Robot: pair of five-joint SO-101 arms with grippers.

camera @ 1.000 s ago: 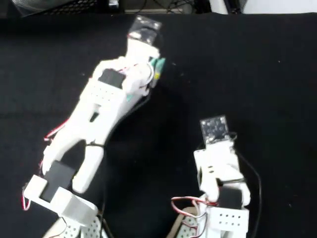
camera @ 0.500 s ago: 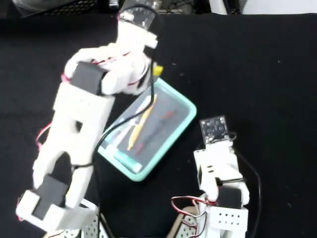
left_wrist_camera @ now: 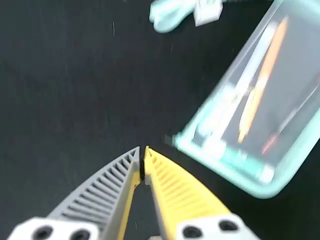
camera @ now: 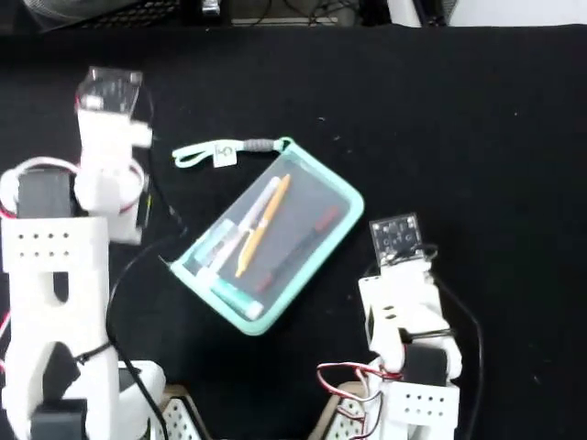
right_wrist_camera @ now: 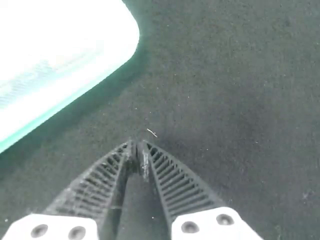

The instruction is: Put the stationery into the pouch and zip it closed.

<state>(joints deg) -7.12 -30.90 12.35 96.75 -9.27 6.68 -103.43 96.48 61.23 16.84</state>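
The white left arm (camera: 55, 266) is stretched along the left side toward the far edge, and its grey-and-yellow ribbed gripper (left_wrist_camera: 142, 152) is seen with fingertips pressed together. The white right arm (camera: 404, 312) is folded at the near right, its grey ribbed gripper (right_wrist_camera: 136, 147) likewise closed.

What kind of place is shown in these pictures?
Probably a robotics lab bench: a left arm and a right arm, both white, stand at a table under black cloth, with a teal pouch of pens laid between them.

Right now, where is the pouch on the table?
In the high view, the pouch lies diagonally between the two arms, its strap toward the left arm.
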